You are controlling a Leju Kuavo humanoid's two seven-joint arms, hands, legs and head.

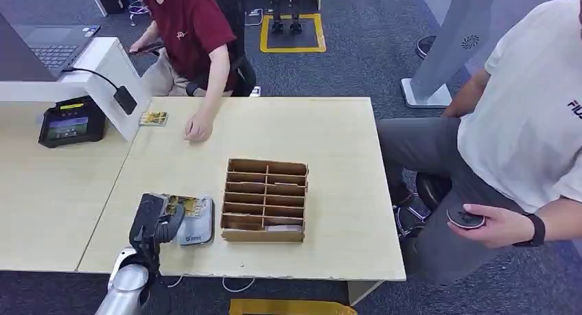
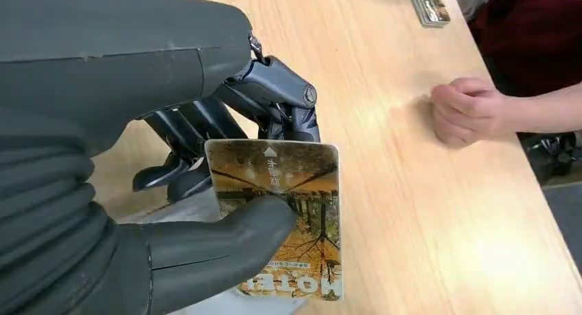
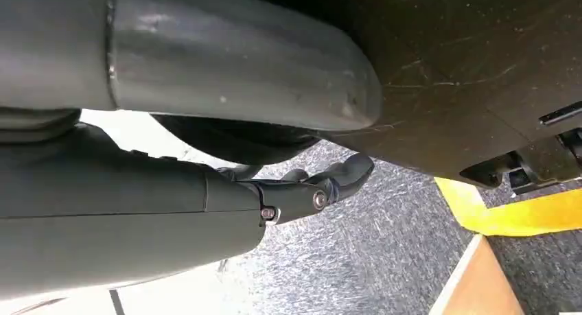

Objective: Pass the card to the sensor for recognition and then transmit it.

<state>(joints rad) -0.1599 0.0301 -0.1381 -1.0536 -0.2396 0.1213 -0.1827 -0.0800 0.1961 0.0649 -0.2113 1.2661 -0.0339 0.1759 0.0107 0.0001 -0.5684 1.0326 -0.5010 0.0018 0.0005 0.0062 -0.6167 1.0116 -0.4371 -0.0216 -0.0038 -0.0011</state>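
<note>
The left hand (image 2: 206, 191) pinches the card (image 2: 285, 215) between thumb and fingers (image 2: 274, 102) near the surface's (image 1: 329, 143) front-left corner. The right hand (image 3: 302, 191) hangs over floor, fingers apparently extended, holding nothing.

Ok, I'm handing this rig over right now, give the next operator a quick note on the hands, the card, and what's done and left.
Left hand: pinches a card between thumb and fingers, above the grey sensor beside the cardboard organiser.
Right hand: hangs low over the floor, holding nothing visible.
Sensor terminal: beside the cardboard organiser, close to the card.
Done: card picked up.
Left: present card to the sensor, then pass it on.
</note>
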